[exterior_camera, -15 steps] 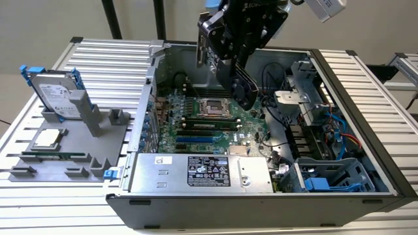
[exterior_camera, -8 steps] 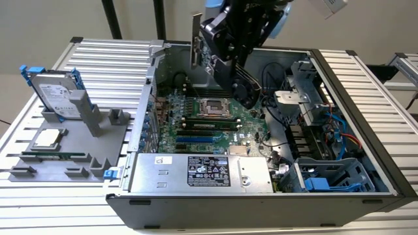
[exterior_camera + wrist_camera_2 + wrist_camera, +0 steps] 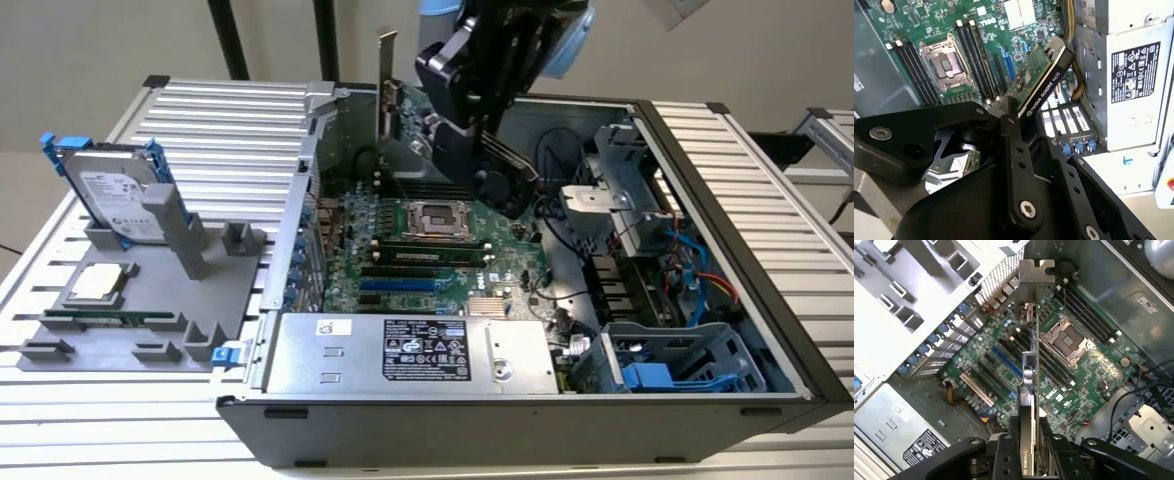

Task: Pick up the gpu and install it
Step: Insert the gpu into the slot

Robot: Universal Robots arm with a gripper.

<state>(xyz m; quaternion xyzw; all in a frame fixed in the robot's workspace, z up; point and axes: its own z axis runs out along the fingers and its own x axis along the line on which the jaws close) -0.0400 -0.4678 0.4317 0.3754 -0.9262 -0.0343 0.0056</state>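
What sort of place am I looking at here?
Likely a robotics lab set up for computer assembly: an open case lies on a ribbed metal table, and the robot's hand holds a gpu over the motherboard.

In the exterior view you look down on the open computer case from some distance. Both wrist views look down past the gripper, close above the motherboard, which all three views share.

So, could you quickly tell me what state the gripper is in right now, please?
Gripper: shut on the gpu, holding it over the motherboard.
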